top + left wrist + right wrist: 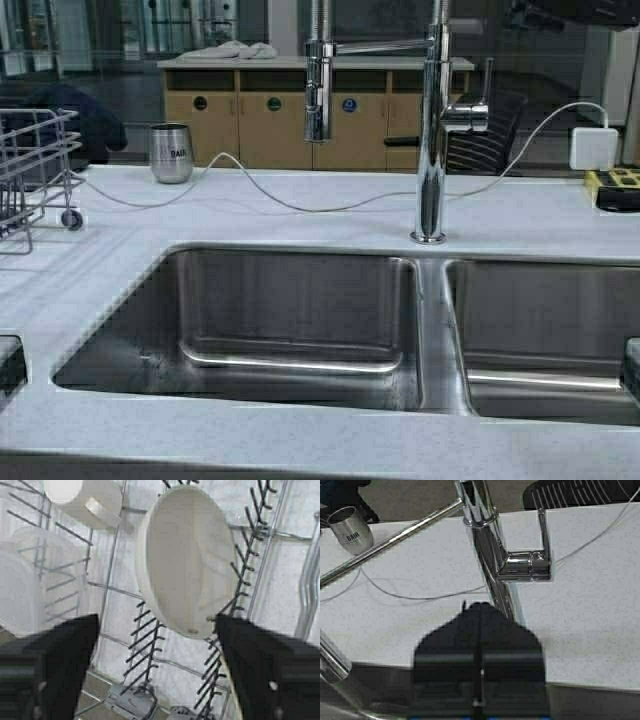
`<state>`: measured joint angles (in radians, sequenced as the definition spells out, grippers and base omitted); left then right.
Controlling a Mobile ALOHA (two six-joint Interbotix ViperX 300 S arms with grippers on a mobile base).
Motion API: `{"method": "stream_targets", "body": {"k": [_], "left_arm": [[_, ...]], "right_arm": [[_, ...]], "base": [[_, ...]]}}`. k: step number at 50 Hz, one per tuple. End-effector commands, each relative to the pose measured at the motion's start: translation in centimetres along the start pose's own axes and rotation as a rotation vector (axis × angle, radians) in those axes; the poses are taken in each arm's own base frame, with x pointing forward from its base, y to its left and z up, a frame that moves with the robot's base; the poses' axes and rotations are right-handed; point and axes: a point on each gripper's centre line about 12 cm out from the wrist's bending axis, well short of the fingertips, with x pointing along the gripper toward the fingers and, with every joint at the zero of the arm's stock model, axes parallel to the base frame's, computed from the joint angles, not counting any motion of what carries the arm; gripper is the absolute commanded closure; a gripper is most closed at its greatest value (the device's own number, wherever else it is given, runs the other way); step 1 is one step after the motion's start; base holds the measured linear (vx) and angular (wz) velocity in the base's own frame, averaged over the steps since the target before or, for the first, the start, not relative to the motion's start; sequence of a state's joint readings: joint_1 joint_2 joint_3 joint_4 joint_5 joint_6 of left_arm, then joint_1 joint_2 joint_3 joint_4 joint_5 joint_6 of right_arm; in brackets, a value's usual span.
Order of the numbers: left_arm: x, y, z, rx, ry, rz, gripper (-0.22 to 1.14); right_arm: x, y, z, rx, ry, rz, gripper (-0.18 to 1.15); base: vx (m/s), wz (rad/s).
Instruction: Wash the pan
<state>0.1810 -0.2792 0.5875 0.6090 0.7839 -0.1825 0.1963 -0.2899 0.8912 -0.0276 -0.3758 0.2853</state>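
A pale speckled bench (300, 215) holds a double steel sink (250, 325), with a tall chrome faucet (432, 150) standing behind the divider between the two basins. A steel cup (171, 152) stands upright at the back left of the bench, and a thin cable (300, 205) trails across the surface behind the faucet toward a white adapter (593, 148). A wire dish rack (30, 175) sits at the left edge, holding pale containers (30, 580).

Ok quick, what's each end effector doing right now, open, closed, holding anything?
Left end effector: open, empty, over the pan standing in the dish rack.
Right end effector: closed, empty, near the faucet.
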Motion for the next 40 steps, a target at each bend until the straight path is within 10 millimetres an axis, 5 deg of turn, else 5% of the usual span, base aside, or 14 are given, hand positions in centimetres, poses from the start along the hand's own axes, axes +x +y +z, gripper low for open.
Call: {"method": "stream_targets", "body": {"k": [1,15,40], "left_arm": [[-2.5,1.1,1.1,-0.025,-0.085,0.020,-0.09],[-4.7,1.8,1.1,-0.043,-0.146,0.031,-0.09],[-4.2,1.7,1.1,-0.038,-0.131,0.028,-0.09]], "right_arm": [[0.0,0.3,0.9,-0.005,-0.031,0.010,0.90],[0.0,0.3,1.0,-0.005,-0.033,0.011,0.90],[0.0,0.3,0.9,-0.005,-0.030,0.011,0.90]], "base": [[0.00,0.00],[0.00,0.00],[0.00,0.00]]}}
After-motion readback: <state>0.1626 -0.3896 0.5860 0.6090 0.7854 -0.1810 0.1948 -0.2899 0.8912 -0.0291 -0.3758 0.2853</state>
